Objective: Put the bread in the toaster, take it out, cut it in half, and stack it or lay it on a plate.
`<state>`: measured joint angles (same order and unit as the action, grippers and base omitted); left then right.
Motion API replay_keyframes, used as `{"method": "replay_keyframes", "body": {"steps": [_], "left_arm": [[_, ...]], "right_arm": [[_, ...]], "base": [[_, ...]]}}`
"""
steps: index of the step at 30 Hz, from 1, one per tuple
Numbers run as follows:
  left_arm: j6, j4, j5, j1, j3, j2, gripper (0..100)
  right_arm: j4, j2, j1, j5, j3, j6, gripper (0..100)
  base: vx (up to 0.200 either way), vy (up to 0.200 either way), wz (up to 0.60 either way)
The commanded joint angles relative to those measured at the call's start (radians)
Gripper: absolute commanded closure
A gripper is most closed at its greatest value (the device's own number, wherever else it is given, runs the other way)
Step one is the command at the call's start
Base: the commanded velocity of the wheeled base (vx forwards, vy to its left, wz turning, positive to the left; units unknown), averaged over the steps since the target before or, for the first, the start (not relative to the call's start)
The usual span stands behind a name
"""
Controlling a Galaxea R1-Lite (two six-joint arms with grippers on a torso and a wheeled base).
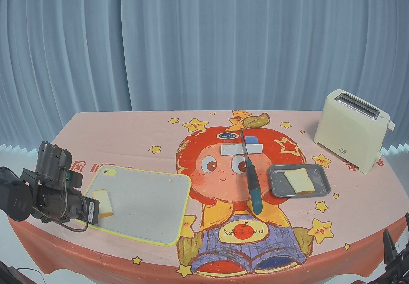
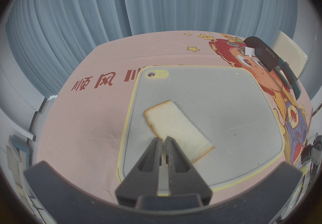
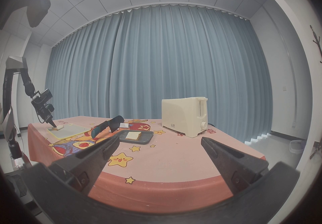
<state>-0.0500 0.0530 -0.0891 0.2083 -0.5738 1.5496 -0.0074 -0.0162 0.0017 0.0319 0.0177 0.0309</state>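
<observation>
**Last half yet to reach the plate**

One half lies on the plate. The other half sits on the board, with the left gripper pressed together at its edge. The next move is probably to lift it and carry it over. The right gripper is spread wide.

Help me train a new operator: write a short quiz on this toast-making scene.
1. True or false: the right pincer is shut.
2. What lies on the grey metal tray? A) a spoon B) a pale bread piece C) nothing
3. On what does the other pale bread piece, at the left pincer, lie?
Key: 1 false; 2 B; 3 the yellow-rimmed grey cutting board.
</observation>
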Motion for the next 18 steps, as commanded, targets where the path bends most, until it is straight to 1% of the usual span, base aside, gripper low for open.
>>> {"method": "replay_keyframes", "body": {"steps": [1,9,14,16,17,18], "left_arm": [[-0.001,0.001,0.005,0.011,0.000,-0.089,100],[-0.001,0.002,0.005,0.031,0.008,-0.221,100],[0.007,0.011,0.011,0.034,0.014,-0.276,100],[0.006,0.047,0.023,0.034,0.031,-0.293,100],[-0.001,0.085,0.034,0.033,0.038,-0.298,100],[-0.001,0.085,0.034,0.033,0.038,-0.298,100]], "right_arm": [[0.000,0.016,0.000,0.000,-0.018,0.000,0],[0.000,0.016,0.001,0.000,-0.018,0.000,0],[0.000,0.016,0.001,0.000,-0.018,0.000,0],[0.000,0.016,0.001,0.000,-0.018,0.001,0],[0.000,0.016,0.000,0.000,-0.018,0.000,0],[0.000,0.016,0.000,0.000,-0.018,0.000,0]], "base": [[0.000,0.000,0.00],[0.000,0.000,0.00],[0.000,0.000,0.00],[0.000,0.000,0.00],[0.000,0.000,0.00],[0.000,0.000,0.00]]}}
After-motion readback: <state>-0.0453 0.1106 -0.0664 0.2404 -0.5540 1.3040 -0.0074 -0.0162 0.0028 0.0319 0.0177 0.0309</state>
